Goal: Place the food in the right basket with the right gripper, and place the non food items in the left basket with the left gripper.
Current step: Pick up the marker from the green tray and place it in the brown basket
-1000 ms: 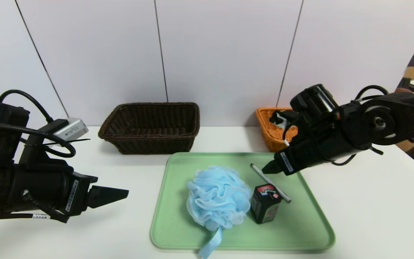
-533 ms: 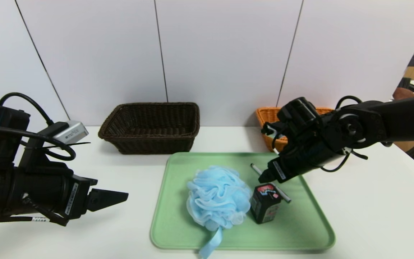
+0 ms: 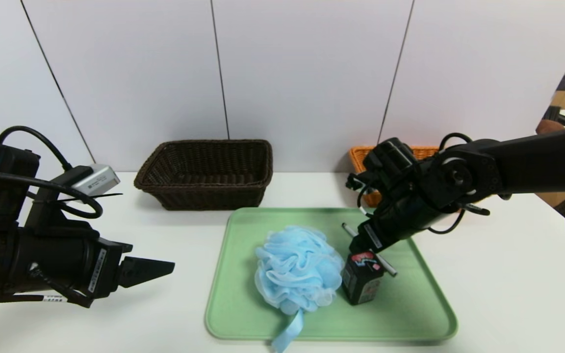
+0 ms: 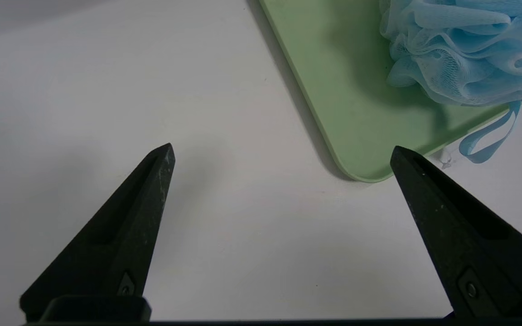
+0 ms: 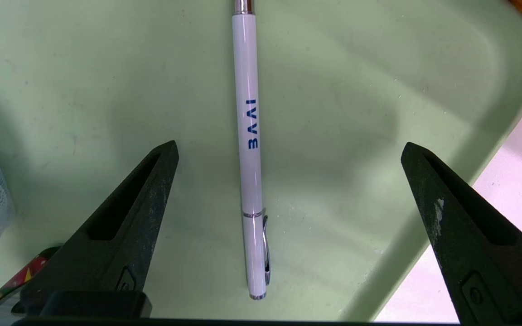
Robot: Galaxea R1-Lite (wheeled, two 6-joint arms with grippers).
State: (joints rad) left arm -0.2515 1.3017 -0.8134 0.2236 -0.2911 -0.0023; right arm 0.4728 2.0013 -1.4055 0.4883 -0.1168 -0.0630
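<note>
A: How does the right gripper stand?

B: Spread as wide as it goes and holding nothing. In the right wrist view its two black tapered fingers straddle the slim white pen with blue lettering and a silver clip, which lies flat on the pale green plastic tray between them, untouched on either side.

A: And from the head view?

B: It points steeply down over the right part of the tray, its tip just behind the small black carton with a red and white print. The pen runs diagonally behind that carton (its middle hidden by the arm).

A: The left gripper?

B: Released too, fingers far apart and empty, hovering over bare bench to the left of the tray, near its near-left corner.

A: What else is on the tray?

B: A fluffy light blue mesh bath sponge just left of the carton, touching or nearly touching it; its blue ribbon loop hangs over the near rim.

A: The surface and the room?

B: A plain white bench. At its far side stands a dark brown rectangular wicker basket, left of centre, and an orange wicker basket on the right, largely behind the right arm. Behind them, pale grey wall panels with thin dark seams.
</note>
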